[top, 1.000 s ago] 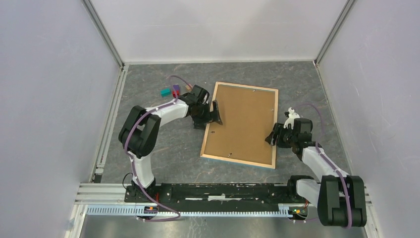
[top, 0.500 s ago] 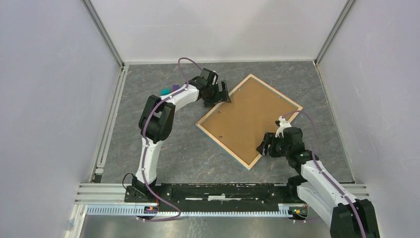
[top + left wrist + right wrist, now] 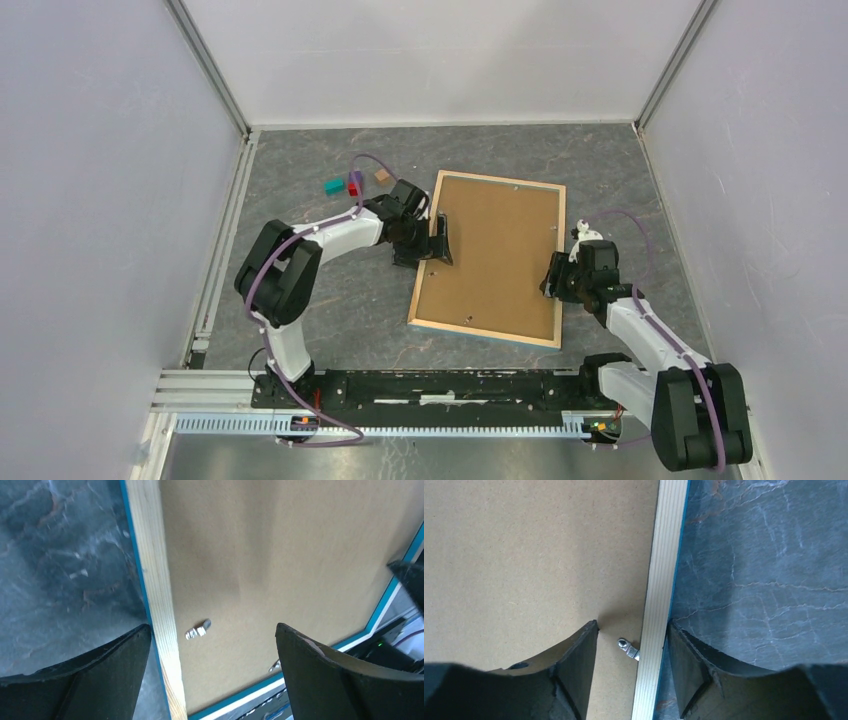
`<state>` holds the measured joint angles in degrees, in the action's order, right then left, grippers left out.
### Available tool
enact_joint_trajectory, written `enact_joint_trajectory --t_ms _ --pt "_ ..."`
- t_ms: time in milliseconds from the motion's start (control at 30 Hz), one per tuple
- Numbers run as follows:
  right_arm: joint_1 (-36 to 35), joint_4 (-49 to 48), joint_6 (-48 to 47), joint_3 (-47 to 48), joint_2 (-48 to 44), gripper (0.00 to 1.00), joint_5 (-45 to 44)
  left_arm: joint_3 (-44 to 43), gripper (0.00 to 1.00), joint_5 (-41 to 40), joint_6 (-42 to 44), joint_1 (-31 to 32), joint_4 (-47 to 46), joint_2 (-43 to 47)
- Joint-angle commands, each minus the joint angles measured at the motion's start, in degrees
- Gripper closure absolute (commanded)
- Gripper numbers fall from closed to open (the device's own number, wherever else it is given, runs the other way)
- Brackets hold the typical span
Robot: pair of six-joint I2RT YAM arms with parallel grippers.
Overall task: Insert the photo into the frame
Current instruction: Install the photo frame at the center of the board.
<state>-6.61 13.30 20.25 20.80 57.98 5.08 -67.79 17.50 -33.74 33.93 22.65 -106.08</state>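
Note:
The frame lies face down on the grey table, pale wood back up, with thin blue edges. The brown backing board fills it. The photo is hidden. My left gripper is open at the frame's left rail: one finger is outside the rail and the other is over the board. My right gripper is open and straddles the right rail. Its outer finger is against the rail's edge and its inner finger is over the board. A metal tab sits between the fingers.
Small teal, red-purple and brown blocks lie at the back left, near the left arm. Another metal tab sits on the board by the left rail. White walls enclose the table, with a metal rail along the near edge.
Half a second ago the frame was swung diagonally, its top towards the right. It has turned back to nearly upright, as it was a second ago. Both grippers moved with it.

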Motion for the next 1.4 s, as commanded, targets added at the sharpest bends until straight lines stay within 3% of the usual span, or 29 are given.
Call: enact_joint_trajectory --t_ms 0,200,433,700,900,1067,1267,1367 --pt "2.55 -1.65 -3.93 0.52 1.64 0.44 0.54 0.02 0.0 -3.85 6.9 1.6 6.94 6.89" --pt "4.52 -1.92 -5.64 0.95 1.61 0.46 2.19 1.46 0.07 -5.77 7.47 3.37 9.48 10.24" --pt "5.43 -2.57 -7.49 0.57 2.11 0.66 3.36 1.67 0.11 -16.42 7.33 7.46 12.11 10.8" --pt "5.63 -3.19 -8.2 0.18 2.85 0.83 4.82 -1.69 0.24 -19.91 7.87 9.17 13.62 5.37" --pt "5.64 -3.41 -8.44 -0.04 2.93 0.86 5.33 -3.19 0.34 -25.53 4.64 9.22 13.44 1.98" --pt "5.77 -3.57 -8.64 -0.01 3.27 0.87 5.67 -4.06 0.4 -25.42 3.8 9.29 11.52 0.49" --pt "5.75 -3.72 -8.74 -0.31 3.48 0.87 6.21 -5.04 0.34 -25.36 3.0 9.31 11.52 -1.23" --pt "5.75 -3.72 -8.7 -0.24 3.63 0.88 6.32 -5.22 0.36 -26.22 2.02 9.41 12.44 -1.99"
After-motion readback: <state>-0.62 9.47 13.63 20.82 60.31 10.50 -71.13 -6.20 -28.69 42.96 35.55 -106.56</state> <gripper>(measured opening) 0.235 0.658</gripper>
